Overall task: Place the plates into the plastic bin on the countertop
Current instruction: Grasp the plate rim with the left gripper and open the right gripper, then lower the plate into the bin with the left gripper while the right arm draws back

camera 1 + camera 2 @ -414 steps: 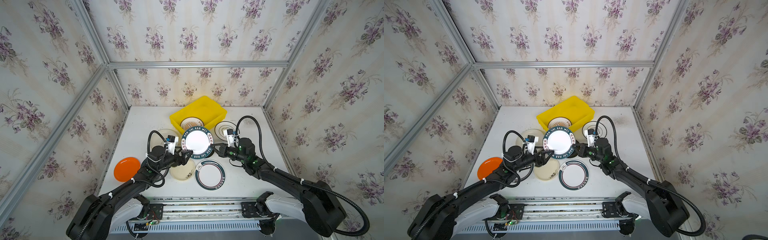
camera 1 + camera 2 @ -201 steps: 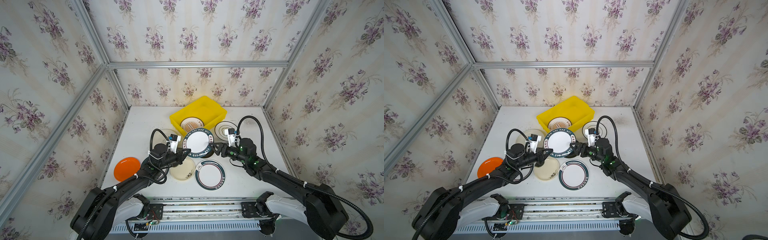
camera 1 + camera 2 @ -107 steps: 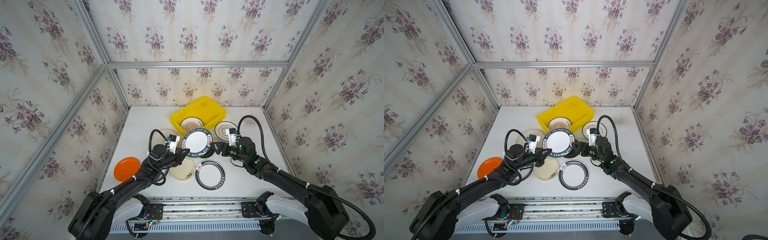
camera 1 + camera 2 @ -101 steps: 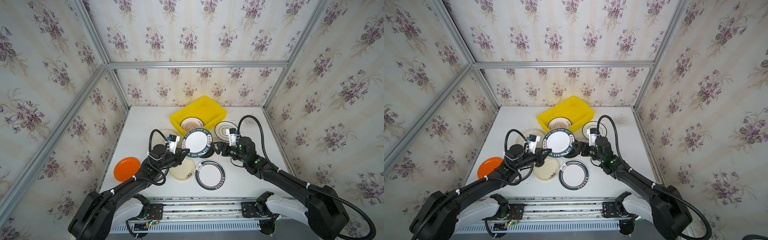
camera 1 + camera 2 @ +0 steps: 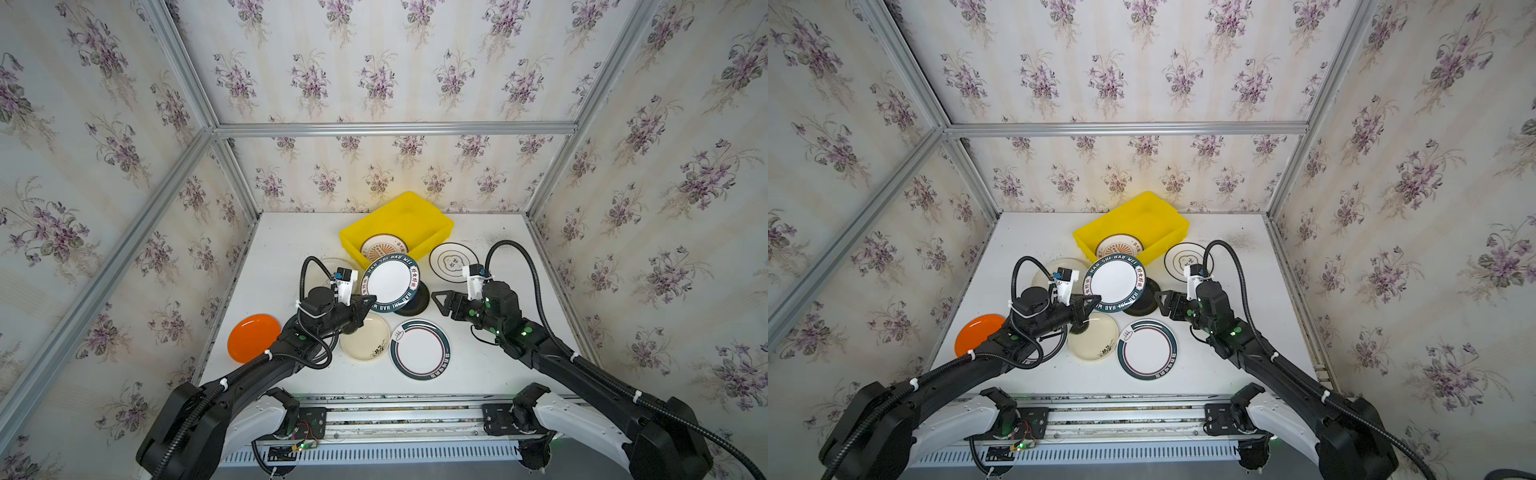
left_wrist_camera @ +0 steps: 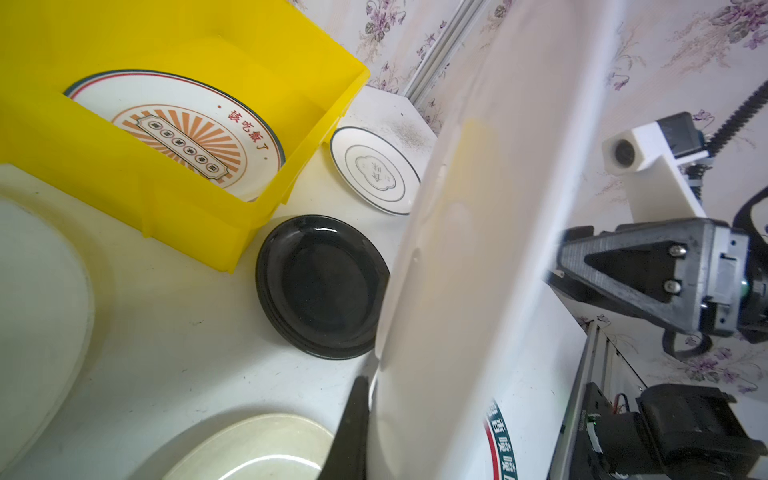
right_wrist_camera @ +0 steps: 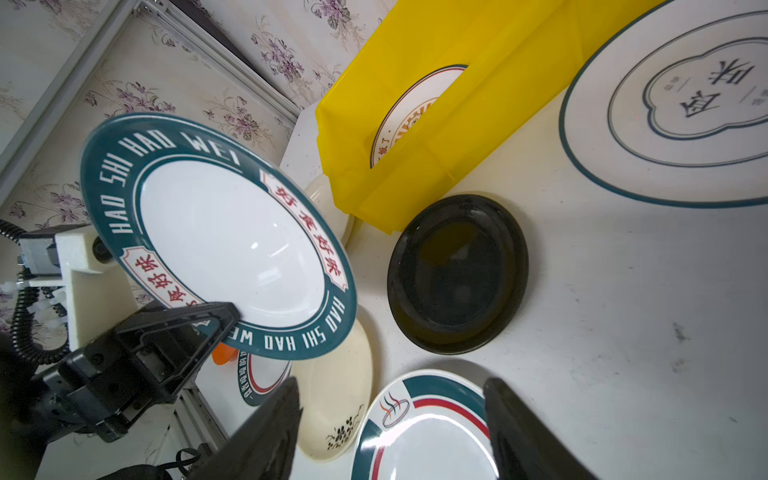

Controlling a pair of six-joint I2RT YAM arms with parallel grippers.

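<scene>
one plate (image 5: 390, 282) in left hand (image 5: 371, 301)

- Type: robot test cell in a lab, dressed to look like a home interior.
- Walls: flat panels of floral wallpaper (image 5: 374, 62), purple sprigs on cream, at the back, sides and overhead.
- Structure: bare aluminium framing (image 5: 395, 129) along the panel joints.
- Work surface: white countertop (image 5: 291, 249), scuffed and speckled.
- Mounting: metal rail (image 5: 399, 415) at the front edge, between the left arm's base (image 5: 257, 419) and the right arm's base (image 5: 569, 419).
- Fittings: exposed wiring (image 5: 299, 436); vented cover (image 5: 374, 455) below the rail.
</scene>
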